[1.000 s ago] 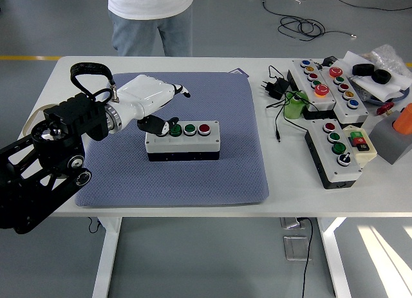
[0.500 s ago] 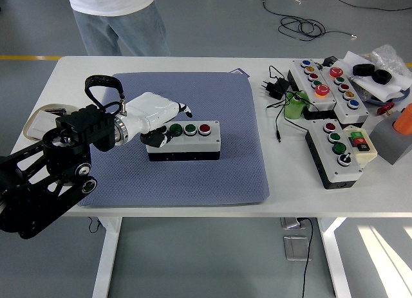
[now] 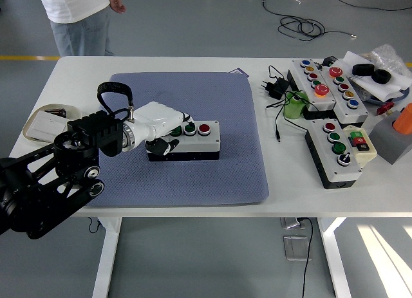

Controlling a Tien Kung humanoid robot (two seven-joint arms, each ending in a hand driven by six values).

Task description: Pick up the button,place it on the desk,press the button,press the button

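Two steps look done: the button box (image 3: 183,141) sits on the table (image 3: 212,185) (on a mat); my left robot hand (image 3: 164,127), fingers curled, holding nothing, is at its middle green button.

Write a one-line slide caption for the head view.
Left robot hand rests over the left end of the button box on the blue mat, covering one green button; clutter sits at right.

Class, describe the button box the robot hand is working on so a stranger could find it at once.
Find the blue-grey mat on the white table. The button box sits alone on it, under the left hand; the other boxes lie off the mat, right.
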